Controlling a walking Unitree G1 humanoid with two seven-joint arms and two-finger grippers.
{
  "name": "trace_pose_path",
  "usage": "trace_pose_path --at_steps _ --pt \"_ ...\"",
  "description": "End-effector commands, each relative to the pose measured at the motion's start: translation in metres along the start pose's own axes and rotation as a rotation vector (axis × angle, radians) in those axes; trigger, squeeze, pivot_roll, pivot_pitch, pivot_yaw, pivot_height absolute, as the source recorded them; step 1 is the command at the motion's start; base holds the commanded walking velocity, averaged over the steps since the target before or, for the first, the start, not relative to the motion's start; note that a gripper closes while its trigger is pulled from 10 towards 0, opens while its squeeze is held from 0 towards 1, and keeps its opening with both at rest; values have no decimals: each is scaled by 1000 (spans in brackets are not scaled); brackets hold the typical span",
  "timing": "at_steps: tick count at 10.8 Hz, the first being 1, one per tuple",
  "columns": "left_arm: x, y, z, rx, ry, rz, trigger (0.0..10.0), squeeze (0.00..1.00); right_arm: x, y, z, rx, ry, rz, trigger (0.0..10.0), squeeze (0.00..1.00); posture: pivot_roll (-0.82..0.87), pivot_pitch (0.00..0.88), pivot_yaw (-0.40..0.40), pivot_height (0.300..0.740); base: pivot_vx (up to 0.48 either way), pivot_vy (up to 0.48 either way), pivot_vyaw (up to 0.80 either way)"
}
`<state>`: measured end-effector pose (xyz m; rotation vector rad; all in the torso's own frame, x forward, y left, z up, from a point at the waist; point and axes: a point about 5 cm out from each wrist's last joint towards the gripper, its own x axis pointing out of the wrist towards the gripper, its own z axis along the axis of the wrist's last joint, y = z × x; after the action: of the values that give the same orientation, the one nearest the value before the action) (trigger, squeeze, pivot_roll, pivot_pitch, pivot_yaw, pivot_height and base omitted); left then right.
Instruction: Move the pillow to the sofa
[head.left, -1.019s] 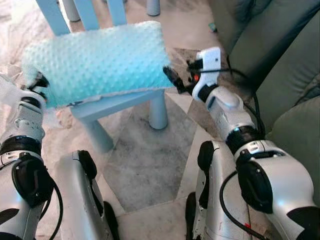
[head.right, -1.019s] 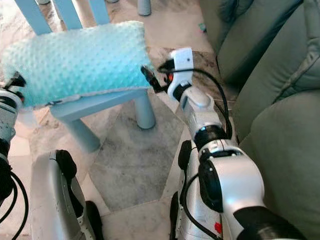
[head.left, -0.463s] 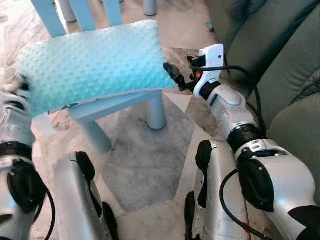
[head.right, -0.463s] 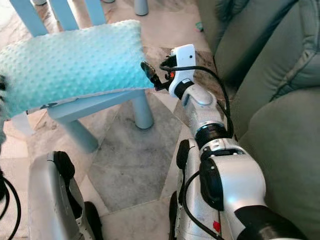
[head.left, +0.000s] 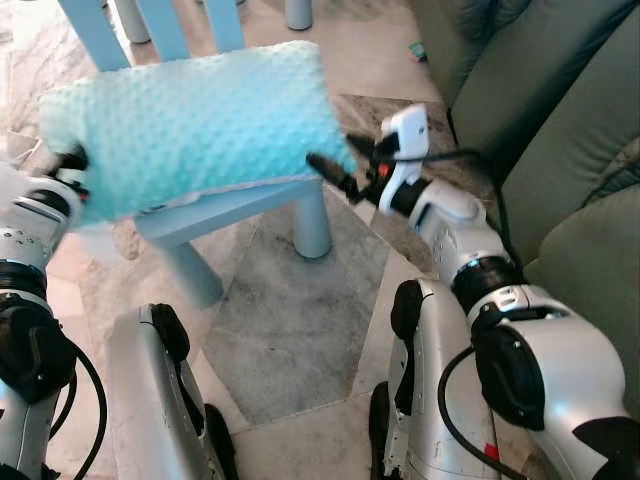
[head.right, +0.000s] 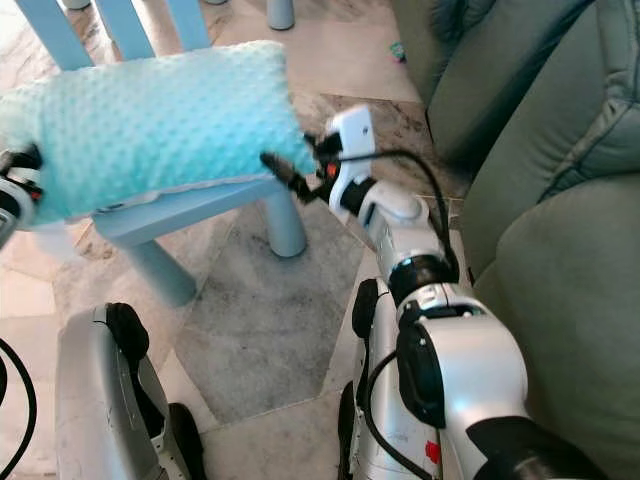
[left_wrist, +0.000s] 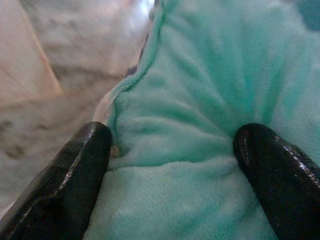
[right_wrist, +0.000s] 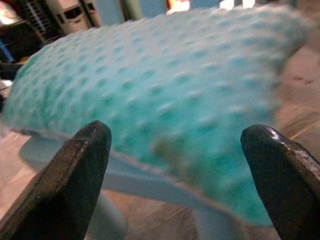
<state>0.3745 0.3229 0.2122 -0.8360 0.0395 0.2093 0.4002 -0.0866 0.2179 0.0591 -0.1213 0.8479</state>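
A teal dotted pillow (head.left: 195, 125) lies across the seat of a small light-blue chair (head.left: 235, 208). My left gripper (head.left: 70, 165) is at the pillow's left end. In the left wrist view its two black fingers (left_wrist: 75, 175) stand wide apart, with bunched pillow fabric (left_wrist: 200, 125) between them. My right gripper (head.left: 328, 172) is at the pillow's lower right corner, open. In the right wrist view its fingers (right_wrist: 80, 170) stand wide apart, with the pillow (right_wrist: 165, 95) just ahead of them.
A green sofa (head.left: 560, 120) stands to the right, close behind my right arm. The chair's back slats (head.left: 160, 25) rise behind the pillow, and its leg (head.left: 312, 220) stands below my right gripper. Marble floor tiles (head.left: 290, 320) lie in front of my legs.
My right gripper has moved left to the pillow's lower right corner. The left arm has shifted at the pillow's left end, and the pillow has tilted a little.
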Motion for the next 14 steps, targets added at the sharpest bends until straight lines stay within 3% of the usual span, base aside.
trace_pose_path --at_steps 1,2,5,7,11,13,14 --pt "-2 4 -7 16 68 -16 10000 0 0 3 -5 15 18 38 10000 0 -26 337 -26 344 0 0 0" --pt "-4 11 -13 16 115 -19 10000 0 0 5 -6 39 28 77 10000 0 -24 338 -26 344 0 0 0" --pt "-12 31 -10 37 123 31 10000 0 4 -8 22 -72 -54 -81 10000 0 14 345 -23 344 0 0 0" --pt "-14 36 -8 41 129 33 10000 0 5 -14 33 -88 -69 -154 10000 0 59 359 -18 344 0 0 0" --pt "-29 57 7 89 162 31 10000 0 19 1 17 -32 -11 -207 10000 0 162 396 -17 344 0 0 0" --pt "-30 54 7 100 180 -19 10000 0 21 3 12 -40 6 -244 10000 0 180 401 -15 344 0 0 0" --pt "-30 51 3 113 209 -57 7255 0 24 5 9 -76 18 -277 10000 0 190 403 -13 344 0 0 0"
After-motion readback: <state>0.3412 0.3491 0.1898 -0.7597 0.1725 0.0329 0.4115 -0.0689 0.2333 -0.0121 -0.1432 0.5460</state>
